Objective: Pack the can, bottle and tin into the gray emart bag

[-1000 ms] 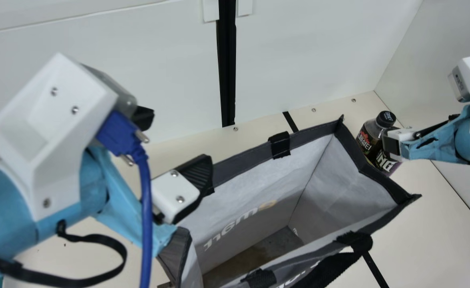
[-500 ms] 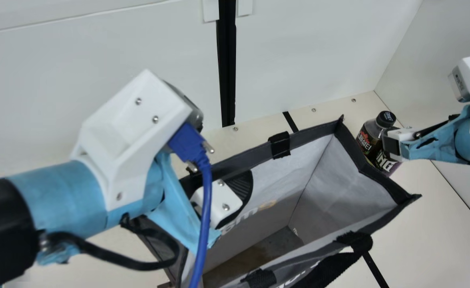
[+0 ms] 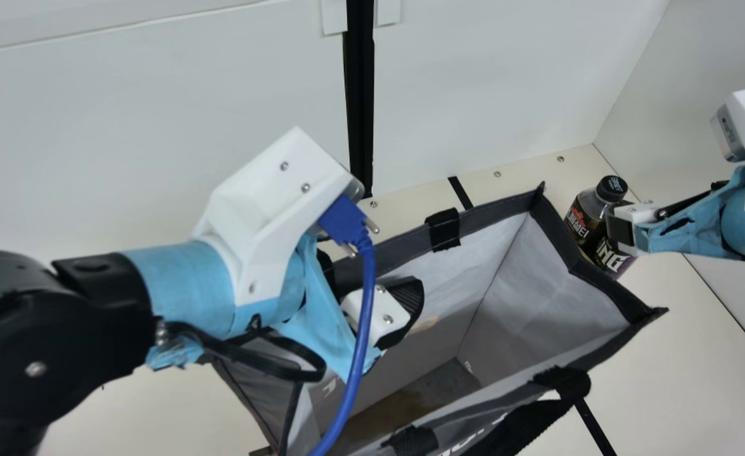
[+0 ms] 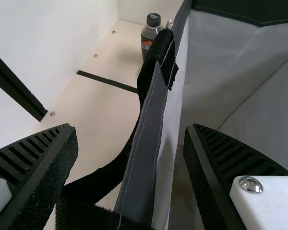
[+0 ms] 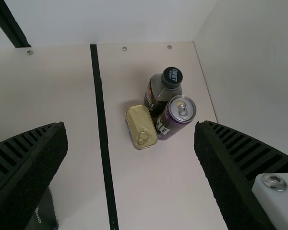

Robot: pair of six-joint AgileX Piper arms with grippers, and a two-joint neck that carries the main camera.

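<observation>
**Open left gripper point(image 3: 374, 285) astride the rim of the gray emart bag point(image 3: 483, 212)**

At the main view's left, the left gripper is released, its ribbed fingers parted with one inside the bag and one outside, the rim running between them. The bag stands open on the cream table point(image 3: 695, 354). Past its far right end, outside it, come the task's three things: the gold pull-tab tin point(image 5: 141, 125), lid up; just beside it the upright black-capped bottle point(image 3: 591, 212); and next to both the upright purple-and-black drink can point(image 3: 614, 261). Farthest right, the right gripper point(image 3: 624, 229) is released too, its fingers spread wide, over that group.
</observation>
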